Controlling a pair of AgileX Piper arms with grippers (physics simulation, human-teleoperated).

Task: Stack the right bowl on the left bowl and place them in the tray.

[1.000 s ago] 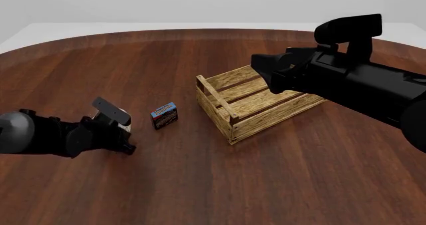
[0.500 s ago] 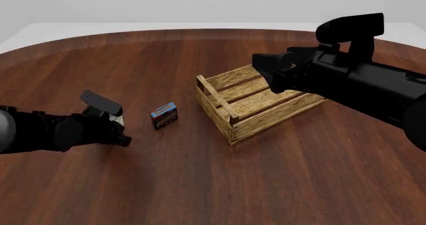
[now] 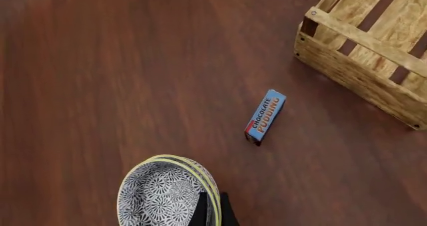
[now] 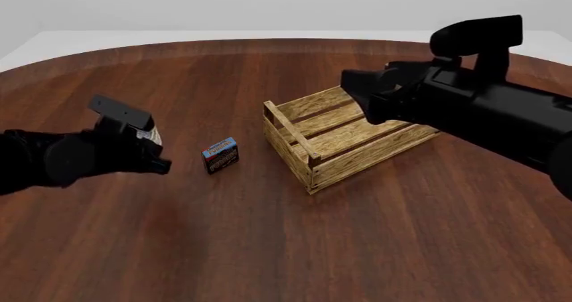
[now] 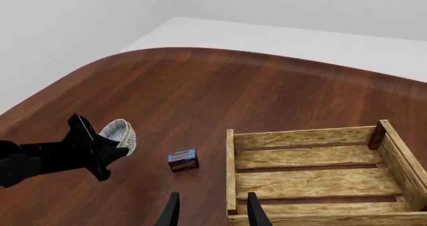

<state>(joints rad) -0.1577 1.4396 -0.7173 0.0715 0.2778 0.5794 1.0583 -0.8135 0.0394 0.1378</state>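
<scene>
A: Dark wood table; the right arm's bulk covers the far right corner of the light slatted tray in the front view. What shows of the tray holds nothing.

B: And the right gripper?

A: Only the finger tips show, at the bottom edge of its wrist view, parted with nothing between them, above the tray's near rail.

B: The left gripper?

A: Middle left of the front view, reaching level, mostly hiding the stacked bowls. Its wrist view shows dark fingers closed together on the patterned rim. Bottom centre there.

B: Anything else?

A: A small blue pudding box between bowls and tray.
</scene>
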